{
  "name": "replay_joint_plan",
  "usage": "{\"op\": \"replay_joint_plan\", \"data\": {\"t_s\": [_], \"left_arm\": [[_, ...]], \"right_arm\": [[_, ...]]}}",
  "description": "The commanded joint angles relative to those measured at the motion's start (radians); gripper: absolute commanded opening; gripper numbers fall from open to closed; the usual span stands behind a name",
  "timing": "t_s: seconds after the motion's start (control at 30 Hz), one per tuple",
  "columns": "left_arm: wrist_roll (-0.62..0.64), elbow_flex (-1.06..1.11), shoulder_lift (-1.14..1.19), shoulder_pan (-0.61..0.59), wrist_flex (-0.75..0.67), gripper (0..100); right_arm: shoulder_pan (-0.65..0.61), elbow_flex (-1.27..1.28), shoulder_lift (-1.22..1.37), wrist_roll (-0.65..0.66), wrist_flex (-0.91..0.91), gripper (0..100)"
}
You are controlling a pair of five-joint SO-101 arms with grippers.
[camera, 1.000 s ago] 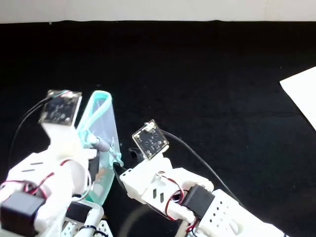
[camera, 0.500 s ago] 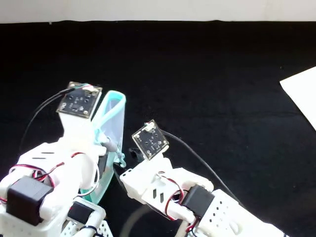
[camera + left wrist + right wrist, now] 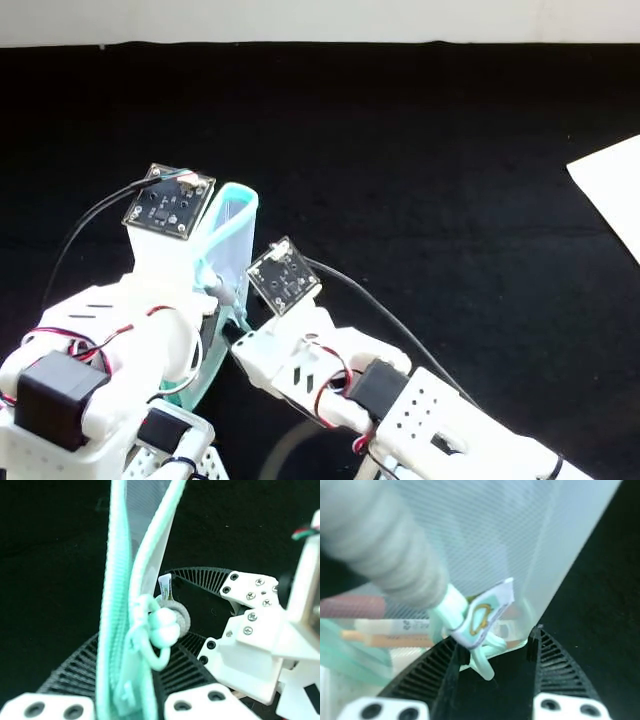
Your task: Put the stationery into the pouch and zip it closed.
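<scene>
The mint-green mesh pouch [image 3: 235,235] stands upright off the table, and my left gripper [image 3: 131,680] is shut on its zipper edge [image 3: 117,580]. Pens [image 3: 395,630] lie inside behind the mesh. The zip pull, a grey toggle [image 3: 175,620] on a green cord with a small tag [image 3: 482,614], hangs at the pouch's side. My right gripper [image 3: 495,642] is open, and the tag and cord hang between its black ribbed fingers [image 3: 442,667]. In the left wrist view the right gripper [image 3: 192,607] brackets the toggle from the side.
Black cloth [image 3: 420,150] covers the table. A white sheet [image 3: 612,185] lies at the far right edge. The two arms stand close together at the front left, with the right arm's cable [image 3: 400,325] trailing behind it.
The left arm carried the pouch up and to the right, then almost stopped. The right gripper shifted left toward the pouch, closing in on the zip pull.
</scene>
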Motion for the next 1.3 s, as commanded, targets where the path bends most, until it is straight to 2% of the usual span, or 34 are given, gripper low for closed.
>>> {"op": "replay_joint_plan", "data": {"t_s": [0.0, 0.1, 0.37, 0.43, 0.5, 0.57, 0.73, 0.93, 1.07, 1.27], "left_arm": [[-0.006, -0.031, 0.004, 0.018, 0.008, 1], [-0.006, -0.031, 0.004, 0.018, 0.008, 1], [-0.006, -0.031, 0.004, 0.018, 0.008, 1], [-0.006, -0.031, 0.004, 0.016, 0.008, 1], [-0.006, -0.031, 0.004, 0.015, 0.008, 1], [-0.006, -0.031, 0.004, 0.013, 0.008, 1], [-0.006, -0.031, 0.004, 0.013, 0.008, 1], [-0.006, -0.031, 0.004, 0.018, 0.008, 1], [-0.006, -0.031, 0.004, 0.019, 0.005, 1], [-0.006, -0.03, 0.004, 0.056, 0.008, 1]], "right_arm": [[0.053, -0.005, 0.008, 0.037, -0.024, 19.5], [0.067, -0.005, 0.01, 0.091, -0.048, 19.5], [0.065, -0.005, 0.012, 0.094, -0.125, 18.6], [0.058, -0.005, 0.012, 0.095, -0.125, 12.2], [0.048, -0.005, 0.012, 0.095, -0.127, 0.2], [0.045, -0.005, 0.012, 0.089, -0.127, 2.5], [0.064, -0.012, 0.012, 0.089, -0.127, 0.6], [0.237, -0.081, 0.008, 0.089, -0.125, 0.6], [0.355, -0.246, 0.015, 0.089, -0.119, 0.5], [0.455, -0.481, 0.124, 0.094, -0.117, 0.5]]}}
